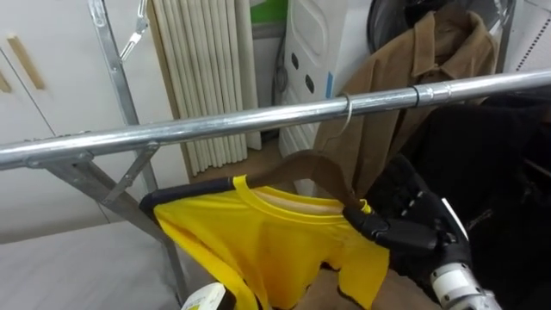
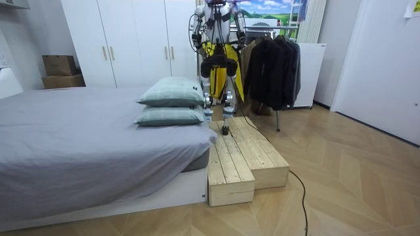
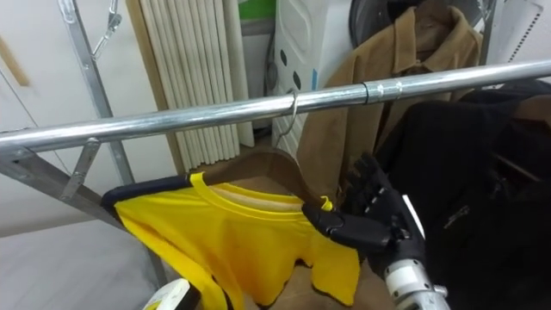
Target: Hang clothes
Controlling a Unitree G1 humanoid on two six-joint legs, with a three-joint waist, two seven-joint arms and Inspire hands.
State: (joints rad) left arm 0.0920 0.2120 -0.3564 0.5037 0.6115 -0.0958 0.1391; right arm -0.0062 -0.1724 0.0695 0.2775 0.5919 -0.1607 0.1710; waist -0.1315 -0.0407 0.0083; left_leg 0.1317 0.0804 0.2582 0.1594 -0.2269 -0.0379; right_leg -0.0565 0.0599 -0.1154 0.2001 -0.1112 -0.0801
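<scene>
A yellow T-shirt [image 1: 258, 237] hangs on a brown wooden hanger [image 1: 312, 164], and the hanger's wire hook [image 1: 347, 112] sits over the steel rail [image 1: 215, 125]. My right hand [image 1: 413, 226], black, is at the shirt's right shoulder. Its thumb touches the end of the hanger and its fingers [image 3: 372, 182] are spread straight. A pale part of my left hand [image 1: 204, 299] shows at the lower edge, under the shirt's left sleeve. In the room view I stand on a wooden platform [image 2: 243, 157], facing the rack [image 2: 262, 26].
A brown jacket [image 1: 417, 60] and dark coats [image 1: 504, 164] hang further right. The rack's slanted upright and brace [image 1: 116, 77] stand at the left. A grey bed [image 1: 60, 267] lies below left. White wardrobes [image 2: 131, 39] line the wall.
</scene>
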